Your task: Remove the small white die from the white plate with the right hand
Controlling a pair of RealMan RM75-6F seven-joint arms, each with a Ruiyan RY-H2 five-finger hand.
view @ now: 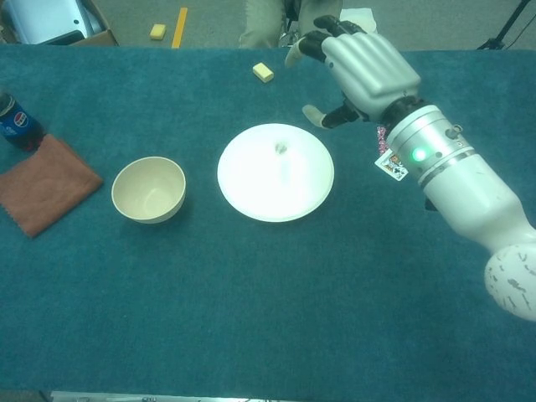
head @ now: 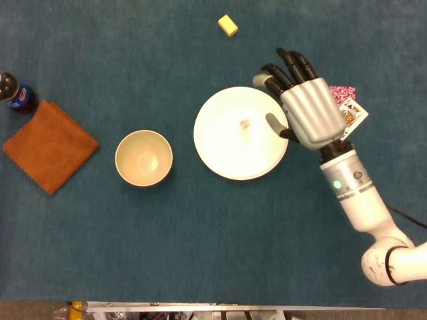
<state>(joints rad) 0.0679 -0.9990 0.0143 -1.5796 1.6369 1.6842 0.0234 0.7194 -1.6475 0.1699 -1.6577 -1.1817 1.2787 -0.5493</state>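
The small white die (head: 245,123) shows as a faint blurred speck in the air over the white plate (head: 227,157), a little right of its middle; it also appears in the chest view (view: 281,148) over the plate (view: 260,197). My right hand (head: 303,110) hovers over the plate's right rim with its fingers spread and nothing between them. From the chest camera the right hand (view: 362,71) is raised above the table, up and to the right of the die. No part of my left hand appears in either view.
A cream bowl (head: 143,158) stands left of the plate. An orange cloth (head: 50,147) and a cola bottle (head: 15,93) lie at the far left. A yellow block (head: 228,25) sits at the back. Playing cards (head: 350,107) lie partly under the right hand.
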